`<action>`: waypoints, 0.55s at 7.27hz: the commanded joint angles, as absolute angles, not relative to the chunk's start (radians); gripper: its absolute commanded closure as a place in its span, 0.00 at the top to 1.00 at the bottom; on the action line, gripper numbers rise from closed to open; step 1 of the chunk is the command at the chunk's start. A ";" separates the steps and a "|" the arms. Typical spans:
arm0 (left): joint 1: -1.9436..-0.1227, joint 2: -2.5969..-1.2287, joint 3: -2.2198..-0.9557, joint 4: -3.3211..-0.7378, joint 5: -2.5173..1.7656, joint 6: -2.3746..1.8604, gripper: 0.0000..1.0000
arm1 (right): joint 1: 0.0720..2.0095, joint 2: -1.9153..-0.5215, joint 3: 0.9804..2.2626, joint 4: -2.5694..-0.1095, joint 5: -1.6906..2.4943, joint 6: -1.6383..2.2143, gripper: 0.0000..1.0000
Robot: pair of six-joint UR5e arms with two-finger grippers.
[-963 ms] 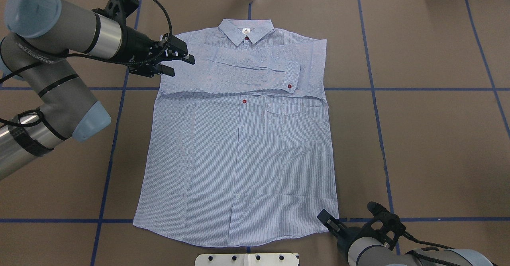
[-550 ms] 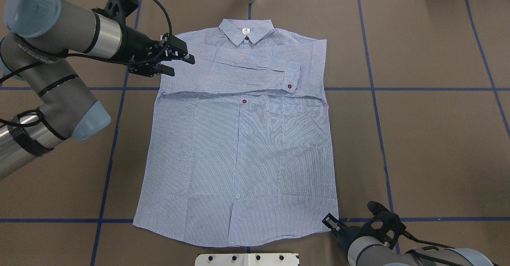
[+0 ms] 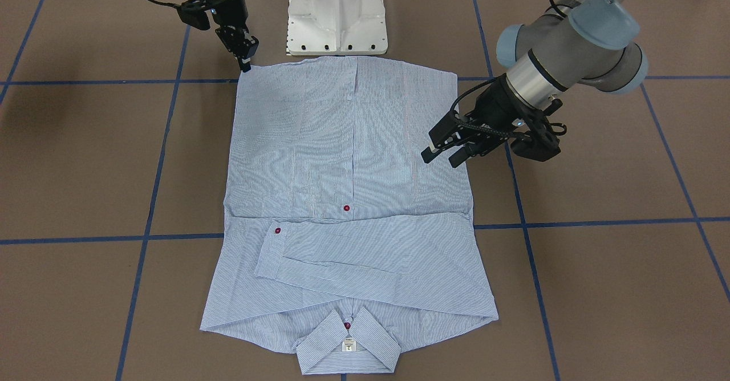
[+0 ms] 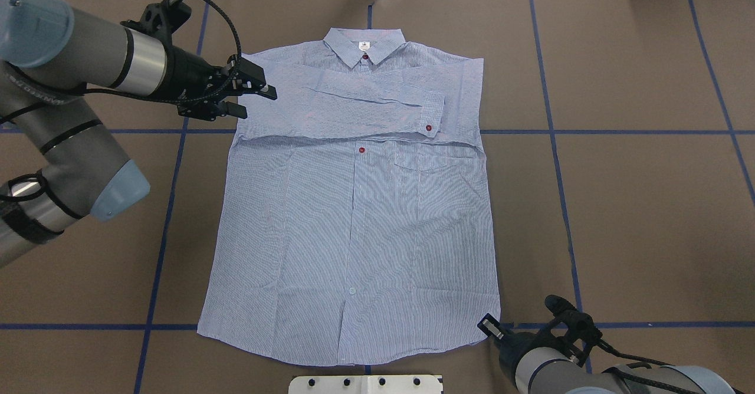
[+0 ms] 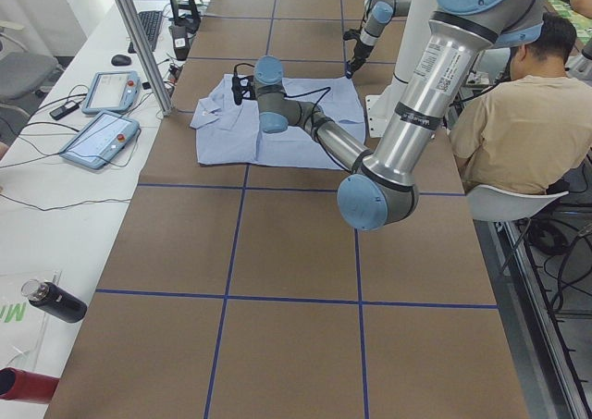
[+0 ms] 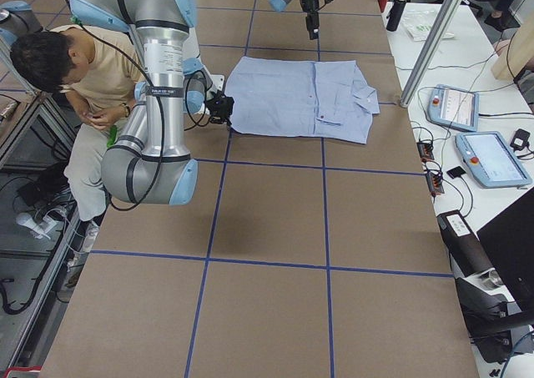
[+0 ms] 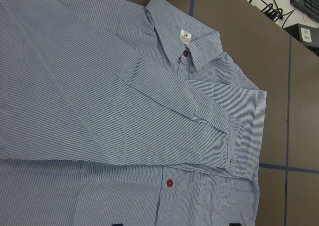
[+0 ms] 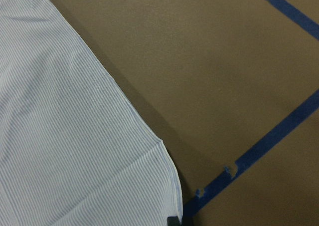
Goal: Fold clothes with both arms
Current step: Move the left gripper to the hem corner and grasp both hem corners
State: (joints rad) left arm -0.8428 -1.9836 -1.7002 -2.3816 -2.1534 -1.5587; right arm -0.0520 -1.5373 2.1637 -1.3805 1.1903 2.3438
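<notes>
**Shirt lies half-folded as two robot arms work at opposite corners**

A light blue-and-white striped shirt (image 4: 354, 235) lies flat, front up, on the brown table (image 4: 619, 205). Its collar (image 4: 348, 43) is at the far edge from the robot and its hem is just short of the white pedestal base (image 3: 336, 10). Both sleeves are folded across the chest, and one cuff (image 4: 433, 111) with its dark red button lies on top. The chest pocket (image 4: 433, 161) shows just below the folded sleeves.

The left gripper (image 4: 261, 104) hangs above the shirt's edge on the robot's left, up by the shoulder. Its two black fingers are spread apart and hold nothing, and its wrist camera looks down on the collar and the crossed sleeves from well clear of the cloth.

The right gripper (image 3: 245, 61) is low at the hem corner on the robot's right, its tip on the fabric's edge. Its fingers are together, most likely pinching the cloth.

Blue tape lines (image 4: 590, 131) divide the table into squares. A person (image 5: 509, 114) in a beige top sits behind the robot, head bowed.
</notes>
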 commanded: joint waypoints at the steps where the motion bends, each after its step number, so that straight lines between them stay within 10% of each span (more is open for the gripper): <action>1: -0.742 -1.748 -1.886 -2.375 -2.006 -1.571 0.77 | -0.035 -1.545 2.203 -1.382 1.195 2.341 0.00; 4: -0.508 -1.631 -1.987 -2.175 -1.769 -1.575 0.75 | -0.025 -1.549 2.218 -1.382 1.197 2.338 0.00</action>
